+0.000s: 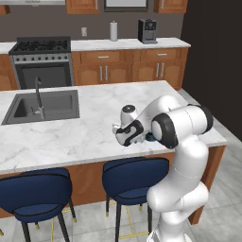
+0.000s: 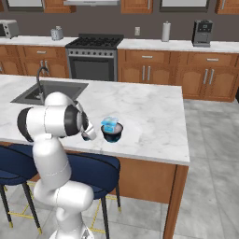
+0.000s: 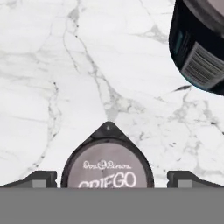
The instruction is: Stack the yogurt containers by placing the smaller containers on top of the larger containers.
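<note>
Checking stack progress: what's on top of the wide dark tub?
The light-blue cup sits on the wide dark tub. The cup covers only part of the tub's top beneath it.

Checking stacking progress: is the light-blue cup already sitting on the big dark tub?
Yes, in the right base view the light-blue cup rests on top of the dark tub.

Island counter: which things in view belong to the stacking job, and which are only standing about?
Job:
- dark tub
- light-blue cup
- tiny cup

Standing about:
- sink
- stove
- coffee machine
- paper roll
- stools
</note>
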Motion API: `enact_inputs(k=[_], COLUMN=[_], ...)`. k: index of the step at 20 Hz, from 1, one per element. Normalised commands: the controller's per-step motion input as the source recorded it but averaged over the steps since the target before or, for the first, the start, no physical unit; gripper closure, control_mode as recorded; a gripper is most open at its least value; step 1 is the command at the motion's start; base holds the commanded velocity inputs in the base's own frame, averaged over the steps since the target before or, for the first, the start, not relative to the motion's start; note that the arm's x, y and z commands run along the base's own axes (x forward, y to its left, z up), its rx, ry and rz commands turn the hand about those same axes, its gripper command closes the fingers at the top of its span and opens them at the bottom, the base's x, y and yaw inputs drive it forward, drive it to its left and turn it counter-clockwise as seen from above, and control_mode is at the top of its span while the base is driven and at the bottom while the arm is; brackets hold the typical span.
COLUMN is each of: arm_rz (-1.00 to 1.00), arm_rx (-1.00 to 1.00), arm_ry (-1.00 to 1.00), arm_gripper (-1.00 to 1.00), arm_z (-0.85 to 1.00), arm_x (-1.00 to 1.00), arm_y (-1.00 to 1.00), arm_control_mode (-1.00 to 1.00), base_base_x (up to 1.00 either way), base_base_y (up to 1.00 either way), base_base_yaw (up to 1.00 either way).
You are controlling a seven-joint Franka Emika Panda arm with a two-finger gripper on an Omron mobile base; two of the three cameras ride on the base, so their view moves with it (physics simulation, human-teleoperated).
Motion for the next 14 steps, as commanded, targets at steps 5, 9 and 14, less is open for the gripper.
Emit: enact_inputs(k=[5,9,14], arm_rz=[-0.01,-0.01,-0.01], arm_rx=[0.00,0.00,0.00], arm_ry=[0.00,0.00,0.00], arm_gripper=[-1.00,-1.00,-1.00], arm_z=[-0.12,-0.12,-0.10], arm_x=[0.07,0.05,0.02], arm_y=[0.00,0.00,0.01], arm_control_mode=[-1.00,-1.00,-1.00], base_base_x=[0.00,0.00,0.00], base_base_y=[0.00,0.00,0.00], base_base_yaw=[0.00,0.00,0.00])
